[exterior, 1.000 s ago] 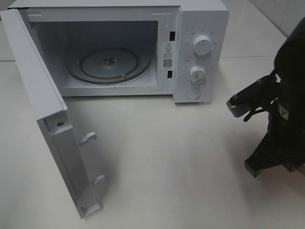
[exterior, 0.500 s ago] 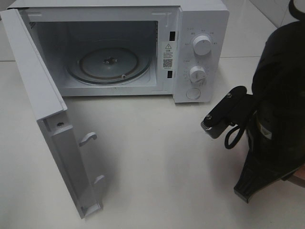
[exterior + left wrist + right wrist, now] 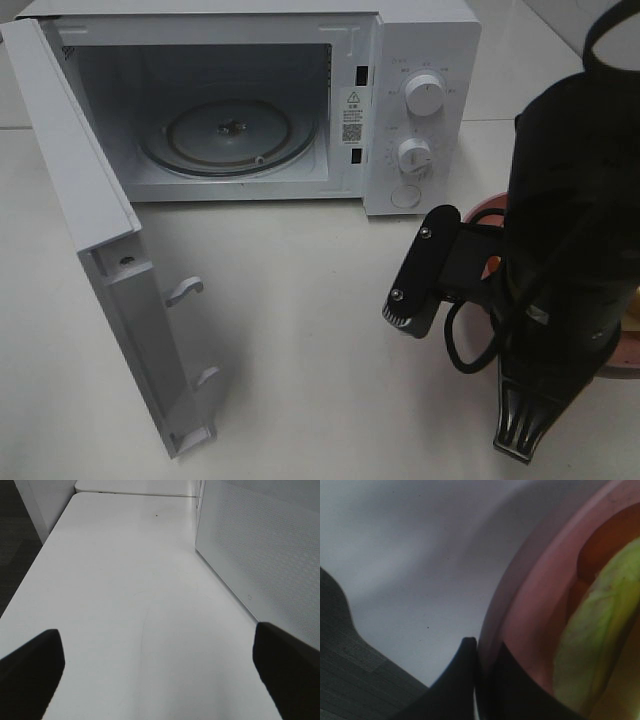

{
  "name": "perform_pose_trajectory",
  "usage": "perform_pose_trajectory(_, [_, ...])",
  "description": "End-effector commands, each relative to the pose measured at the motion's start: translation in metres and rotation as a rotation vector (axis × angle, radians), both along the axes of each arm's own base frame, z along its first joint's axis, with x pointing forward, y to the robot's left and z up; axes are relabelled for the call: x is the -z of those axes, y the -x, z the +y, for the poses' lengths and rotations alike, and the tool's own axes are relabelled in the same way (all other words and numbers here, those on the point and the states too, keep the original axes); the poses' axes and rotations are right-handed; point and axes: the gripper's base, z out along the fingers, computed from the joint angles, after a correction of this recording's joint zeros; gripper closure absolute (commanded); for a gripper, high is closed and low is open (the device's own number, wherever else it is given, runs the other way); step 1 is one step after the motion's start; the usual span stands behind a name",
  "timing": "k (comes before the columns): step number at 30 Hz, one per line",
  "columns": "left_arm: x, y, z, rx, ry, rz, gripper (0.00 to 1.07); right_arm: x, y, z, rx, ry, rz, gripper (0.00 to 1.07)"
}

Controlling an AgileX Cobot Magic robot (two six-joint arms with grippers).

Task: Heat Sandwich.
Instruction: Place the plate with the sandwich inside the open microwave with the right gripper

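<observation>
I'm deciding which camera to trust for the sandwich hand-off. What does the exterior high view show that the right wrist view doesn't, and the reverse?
Only exterior high: the microwave, its door swung open, and the bare glass turntable inside. Only right wrist: the sandwich close up, green and orange filling, and the right hand shut on the rim of the pink plate. Both: the pink plate, only partly seen from above, and the white table.

I see a warning-triangle sticker [image 3: 352, 113] on the microwave [image 3: 440, 60]; its print and the dial [image 3: 424, 97] marks are too small to read.
</observation>
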Motion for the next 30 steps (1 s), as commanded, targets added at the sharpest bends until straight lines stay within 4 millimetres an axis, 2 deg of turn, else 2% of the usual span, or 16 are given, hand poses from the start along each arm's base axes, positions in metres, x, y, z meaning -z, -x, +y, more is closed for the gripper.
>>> perform_pose_trajectory(1, [0.001, 0.003, 0.000, 0.001, 0.003, -0.027, 0.10, -0.001, -0.002, 0.000, -0.094, 0.022, -0.007, 1.07])
perform_pose_trajectory(30, [0.001, 0.003, 0.000, 0.001, 0.003, -0.027, 0.10, -0.002, -0.015, 0.018, -0.561, -0.002, -0.044, 1.06])
